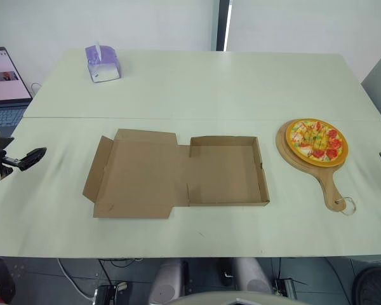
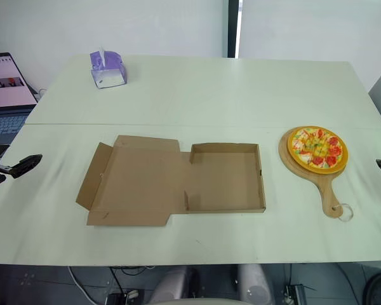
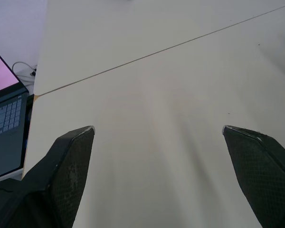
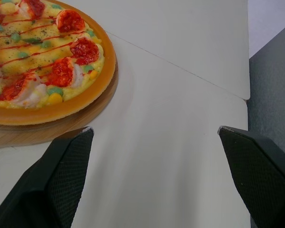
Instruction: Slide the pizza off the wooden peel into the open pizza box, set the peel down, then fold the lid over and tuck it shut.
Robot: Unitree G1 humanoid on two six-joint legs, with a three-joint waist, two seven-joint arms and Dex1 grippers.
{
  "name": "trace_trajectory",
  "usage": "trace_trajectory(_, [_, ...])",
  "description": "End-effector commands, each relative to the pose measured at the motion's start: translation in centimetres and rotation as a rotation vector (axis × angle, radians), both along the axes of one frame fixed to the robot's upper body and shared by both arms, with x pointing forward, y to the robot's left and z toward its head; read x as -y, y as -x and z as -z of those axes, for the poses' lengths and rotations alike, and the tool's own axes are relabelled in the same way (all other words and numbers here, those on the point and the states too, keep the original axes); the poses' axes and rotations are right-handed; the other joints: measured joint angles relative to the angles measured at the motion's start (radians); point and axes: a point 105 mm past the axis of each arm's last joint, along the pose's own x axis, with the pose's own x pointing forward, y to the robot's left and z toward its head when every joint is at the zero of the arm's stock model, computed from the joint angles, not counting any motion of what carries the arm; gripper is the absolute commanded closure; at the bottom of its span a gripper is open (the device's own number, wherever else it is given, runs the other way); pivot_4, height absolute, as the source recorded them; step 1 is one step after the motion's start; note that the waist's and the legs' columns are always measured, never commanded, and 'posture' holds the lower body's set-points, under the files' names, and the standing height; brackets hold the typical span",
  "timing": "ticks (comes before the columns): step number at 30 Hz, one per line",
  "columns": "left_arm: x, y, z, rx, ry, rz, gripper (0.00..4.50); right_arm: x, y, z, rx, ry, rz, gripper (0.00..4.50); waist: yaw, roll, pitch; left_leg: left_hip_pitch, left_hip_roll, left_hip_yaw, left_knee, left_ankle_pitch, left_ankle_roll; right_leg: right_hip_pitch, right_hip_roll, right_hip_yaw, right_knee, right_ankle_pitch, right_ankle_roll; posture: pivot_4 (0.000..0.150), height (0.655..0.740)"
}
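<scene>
Left wrist view: left end effector (image 3: 157, 127) released; right wrist view: right end effector (image 4: 154, 128) released near pizza (image 4: 42, 57).

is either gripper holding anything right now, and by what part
Nothing is held. The left gripper is open over bare table; the right gripper is open near the pizza, which lies untouched on the wooden peel.

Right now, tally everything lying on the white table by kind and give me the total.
pizza box, open and empty: 1
pizza: 1
wooden peel, under the pizza: 1
purple tissue box: 1
Total: 4
</scene>
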Motion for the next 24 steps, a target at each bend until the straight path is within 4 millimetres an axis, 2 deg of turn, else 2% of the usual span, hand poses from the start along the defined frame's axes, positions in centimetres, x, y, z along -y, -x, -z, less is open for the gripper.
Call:
trace_trajectory(1, [-0.32,0.09,-1.29,0.033,-0.034,0.001,0.02,0.61,0.01,-2.31,0.069,0.021,0.015,0.00,0.000,0.000,0.000,0.000,0.000,0.000,0.000,0.000,0.000,0.000,0.000,0.000,0.000,0.000,0.000,0.150,0.7400])
trace_trajectory(14, [-0.49,-0.07,-1.59,0.053,-0.058,-0.012,0.02,0.34,-0.30,-2.82,0.088,0.009,0.011,0.00,0.000,0.000,0.000,0.000,0.000,0.000,0.000,0.000,0.000,0.000,0.000,0.000,0.000,0.000,0.000,0.150,0.7400])
trace_trajectory(24, [-0.44,-0.09,-1.65,0.056,-0.065,-0.011,0.02,0.92,0.36,-2.36,0.077,0.005,0.028,0.00,0.000,0.000,0.000,0.000,0.000,0.000,0.000,0.000,0.000,0.000,0.000,0.000,0.000,0.000,0.000,0.150,0.7400])
